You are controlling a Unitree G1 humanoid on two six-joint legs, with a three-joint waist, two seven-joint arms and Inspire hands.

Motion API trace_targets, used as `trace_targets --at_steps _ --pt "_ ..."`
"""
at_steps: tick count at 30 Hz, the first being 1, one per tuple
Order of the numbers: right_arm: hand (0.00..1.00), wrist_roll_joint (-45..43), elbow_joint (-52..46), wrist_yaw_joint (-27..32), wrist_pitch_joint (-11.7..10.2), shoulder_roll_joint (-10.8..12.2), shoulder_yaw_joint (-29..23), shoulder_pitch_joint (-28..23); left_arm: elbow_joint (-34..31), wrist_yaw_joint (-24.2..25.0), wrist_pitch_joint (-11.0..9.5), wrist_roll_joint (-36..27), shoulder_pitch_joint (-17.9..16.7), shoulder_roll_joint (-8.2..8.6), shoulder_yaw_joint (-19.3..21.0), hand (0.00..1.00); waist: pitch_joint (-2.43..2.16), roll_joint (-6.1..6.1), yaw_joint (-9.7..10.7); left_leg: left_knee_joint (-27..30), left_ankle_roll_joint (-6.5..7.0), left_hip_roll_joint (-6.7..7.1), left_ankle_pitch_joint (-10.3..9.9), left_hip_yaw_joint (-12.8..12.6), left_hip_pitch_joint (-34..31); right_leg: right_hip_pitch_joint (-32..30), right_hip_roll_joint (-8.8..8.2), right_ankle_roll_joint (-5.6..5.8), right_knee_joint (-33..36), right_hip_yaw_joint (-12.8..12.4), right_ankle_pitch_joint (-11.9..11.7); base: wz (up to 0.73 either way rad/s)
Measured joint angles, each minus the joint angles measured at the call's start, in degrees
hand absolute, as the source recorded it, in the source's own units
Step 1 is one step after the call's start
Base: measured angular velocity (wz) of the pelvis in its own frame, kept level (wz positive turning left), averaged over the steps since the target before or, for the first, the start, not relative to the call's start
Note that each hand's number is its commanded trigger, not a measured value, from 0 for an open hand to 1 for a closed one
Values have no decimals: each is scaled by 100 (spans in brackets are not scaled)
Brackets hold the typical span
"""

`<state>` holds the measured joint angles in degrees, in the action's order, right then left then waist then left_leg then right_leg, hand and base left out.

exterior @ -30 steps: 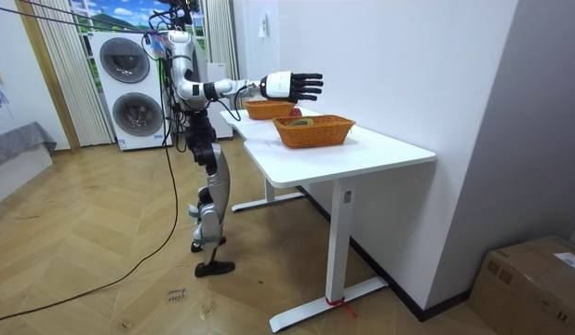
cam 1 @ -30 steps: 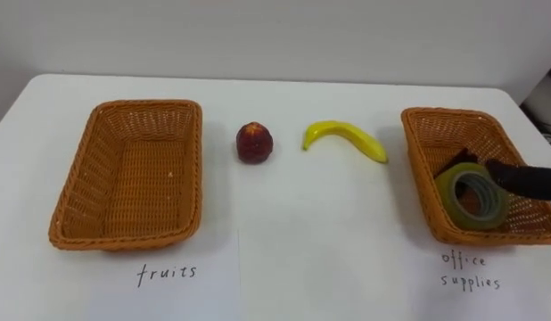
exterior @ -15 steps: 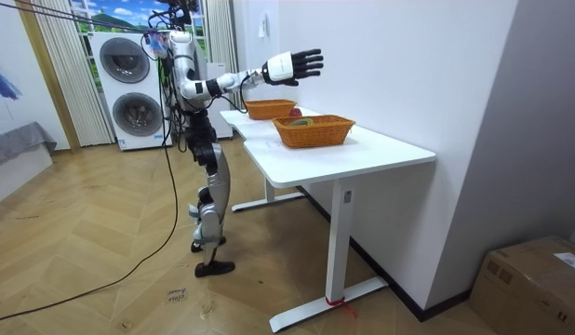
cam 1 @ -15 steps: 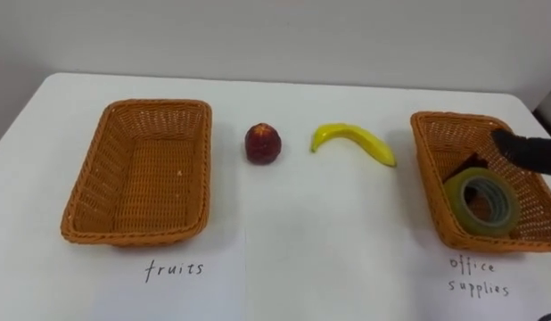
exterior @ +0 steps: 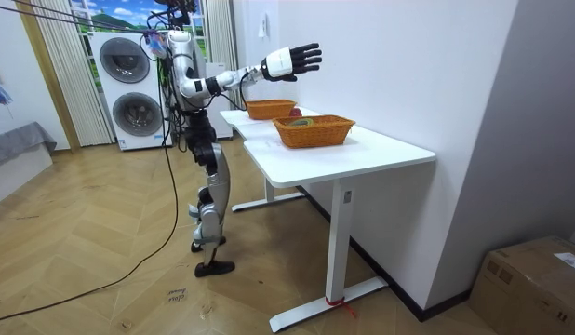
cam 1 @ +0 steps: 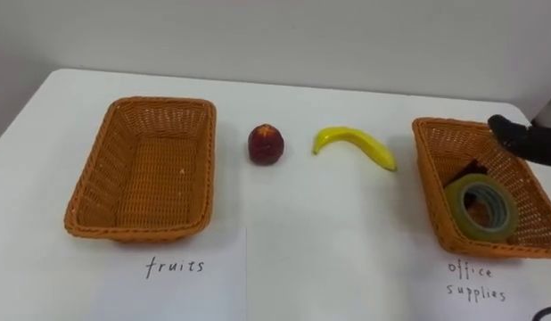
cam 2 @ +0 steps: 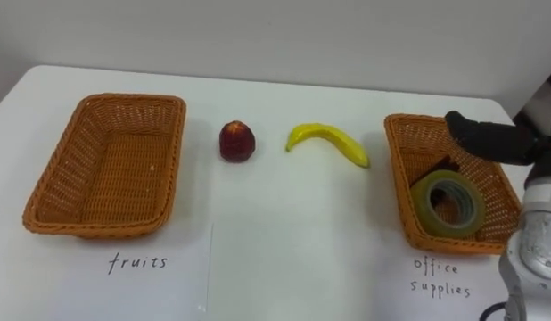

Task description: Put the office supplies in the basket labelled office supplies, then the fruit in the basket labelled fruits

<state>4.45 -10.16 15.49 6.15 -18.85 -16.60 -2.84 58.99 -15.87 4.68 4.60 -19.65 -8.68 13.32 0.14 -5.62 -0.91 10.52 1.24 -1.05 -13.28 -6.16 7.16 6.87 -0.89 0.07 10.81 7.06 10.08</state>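
Right hand [cam 2: 489,141], fingers straight and spread, holding nothing, raised over the far corner of the office-supplies basket [cam 1: 433,192], which contains a tape roll [cam 1: 479,207]. Banana [cam 1: 354,144] and red fruit [cam 1: 267,144] lie apart on the white table [cam 1: 302,232], between that basket and the fruits basket [cam 1: 137,234].

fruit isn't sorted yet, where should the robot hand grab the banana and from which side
Take the banana around its thick middle, coming straight down from above: it lies flat on the table, with bare table along both long sides and nothing touching it.
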Motion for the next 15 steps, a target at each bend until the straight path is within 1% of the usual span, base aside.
trace_targets --at_steps 2,4,6,7,8,12,14,15 --pt "0 65 1 -162 0 -3 138 149 2 5 0 0 -6 -3 0 0 -12 -21 -67 3 -2 -4 1 -2 -1 -4 6 0 -3 0 0 0" --pt "0 146 7 -330 0 -5 213 238 3 8 0 0 -8 -5 0 0 -6 -39 -121 15 -3 -9 0 5 -17 -7 11 0 -12 7 0 4" --pt "0 204 9 -450 0 -5 240 326 4 26 0 3 -15 -5 3 0 -3 -94 -178 36 -4 -10 0 14 -73 -43 10 -1 -9 27 -1 6" --pt "0 203 9 -492 0 -5 240 368 4 52 5 3 -25 -5 4 0 -2 -124 -238 48 -4 -11 -1 24 -108 -66 10 -3 -10 33 -2 6" --pt "0 203 9 -517 0 -5 240 402 3 99 11 4 -32 -5 13 0 -11 -147 -261 83 -1 -10 -4 38 -169 -94 4 -3 -9 66 -2 8" --pt "0 266 30 -611 0 -11 330 445 -13 166 34 -4 -60 -21 13 0 -12 -153 -287 100 0 -4 -4 134 -217 -106 -3 -4 -10 136 -4 12" --pt "0 460 94 -727 7 -133 444 474 -76 163 34 -4 -67 -36 11 0 -10 -149 -285 117 -4 -3 -2 167 -282 -142 -4 -4 -10 167 -4 8" --pt "0 501 98 -765 11 -152 456 474 -92 161 33 -4 -73 -41 11 0 -11 -146 -288 116 -5 -3 -1 168 -288 -146 -3 -4 -10 169 -4 0"
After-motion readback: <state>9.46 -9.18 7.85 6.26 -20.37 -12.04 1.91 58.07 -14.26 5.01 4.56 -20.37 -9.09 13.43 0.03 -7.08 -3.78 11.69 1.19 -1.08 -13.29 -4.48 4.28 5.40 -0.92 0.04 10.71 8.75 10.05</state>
